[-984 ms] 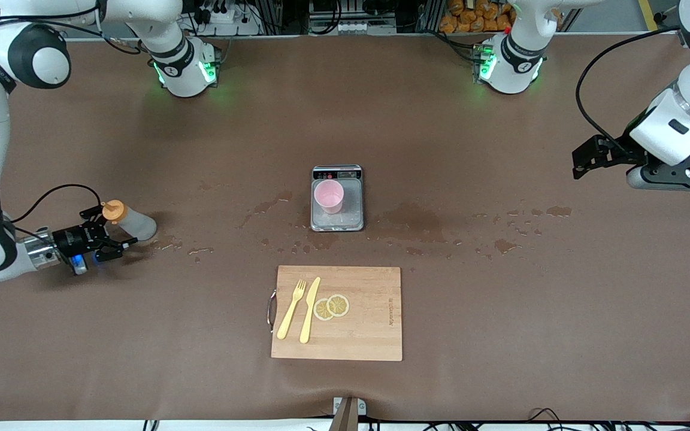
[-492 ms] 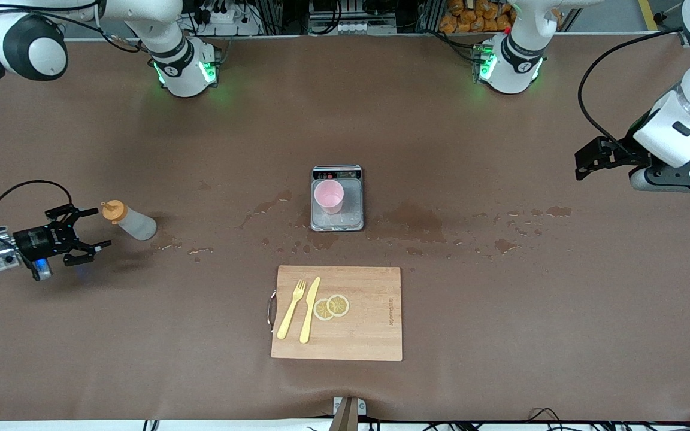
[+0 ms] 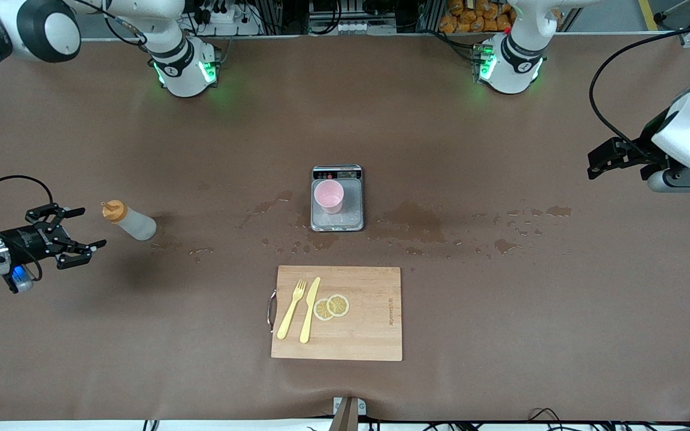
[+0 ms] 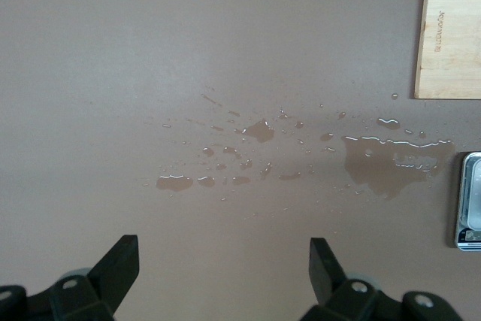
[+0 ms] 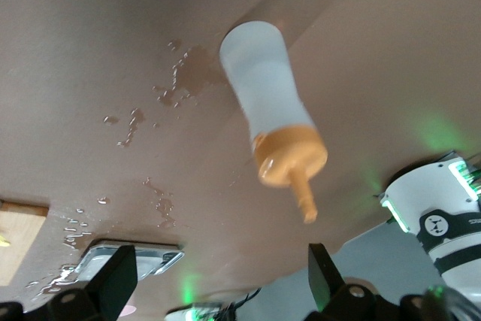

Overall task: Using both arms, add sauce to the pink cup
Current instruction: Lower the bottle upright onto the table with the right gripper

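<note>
The sauce (image 3: pixel 129 220), a whitish squeeze bottle with an orange cap, lies on its side on the brown table toward the right arm's end. My right gripper (image 3: pixel 90 227) hovers well above its cap, open and empty. The right wrist view shows the sauce (image 5: pixel 267 118) ahead of the right gripper (image 5: pixel 222 272), apart from it. The pink cup (image 3: pixel 328 196) stands upright on the silver scale (image 3: pixel 351 222) at mid-table. My left gripper (image 3: pixel 598 164) hangs open and empty above the table at the left arm's end. Under the left gripper (image 4: pixel 225 261) there is only wet table.
A wooden cutting board (image 3: pixel 369 335) lies nearer the camera than the scale and carries a yellow fork (image 3: pixel 291 310), a yellow knife (image 3: pixel 309 310) and lemon slices (image 3: pixel 332 306). Wet spills (image 3: pixel 411 215) spread over the table beside the scale.
My right gripper has drawn back from the sauce's cap toward the right arm's end, still open; the sauce lies where it was. The left gripper drifted slightly toward its own end.
</note>
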### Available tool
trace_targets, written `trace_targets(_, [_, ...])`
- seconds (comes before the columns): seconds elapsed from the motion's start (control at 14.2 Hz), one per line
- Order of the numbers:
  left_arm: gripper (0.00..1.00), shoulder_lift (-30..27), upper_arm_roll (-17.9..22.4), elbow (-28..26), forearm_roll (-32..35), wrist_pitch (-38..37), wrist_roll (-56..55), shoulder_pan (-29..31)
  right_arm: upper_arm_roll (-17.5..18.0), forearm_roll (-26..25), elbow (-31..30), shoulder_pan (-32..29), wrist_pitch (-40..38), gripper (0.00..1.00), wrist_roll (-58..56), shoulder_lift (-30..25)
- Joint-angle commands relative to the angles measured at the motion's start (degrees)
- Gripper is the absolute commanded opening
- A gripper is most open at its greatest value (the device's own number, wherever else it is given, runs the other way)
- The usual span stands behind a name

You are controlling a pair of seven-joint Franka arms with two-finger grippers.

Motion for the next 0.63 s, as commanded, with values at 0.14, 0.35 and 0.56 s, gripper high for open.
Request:
trace_targets(0.14, [1.00,-0.4,-0.3,0.7,0.6,-1.2,0.0,0.1,-0.2,-6.0,-1.0,11.9,-0.3,1.00,0.4,-8.7])
trace_targets(0.35, [1.00,-0.4,-0.3,0.7,0.6,-1.2,0.1,0.1,-0.2,-6.2,-0.9,16.7,2.1,1.00,-1.0,-10.9])
trace_targets(0.56, [1.00,-0.4,-0.3,0.7,0.6,-1.2,0.1,0.1,-0.5,-6.3,-1.0,17.4,3.5,1.00,-2.2,-12.3])
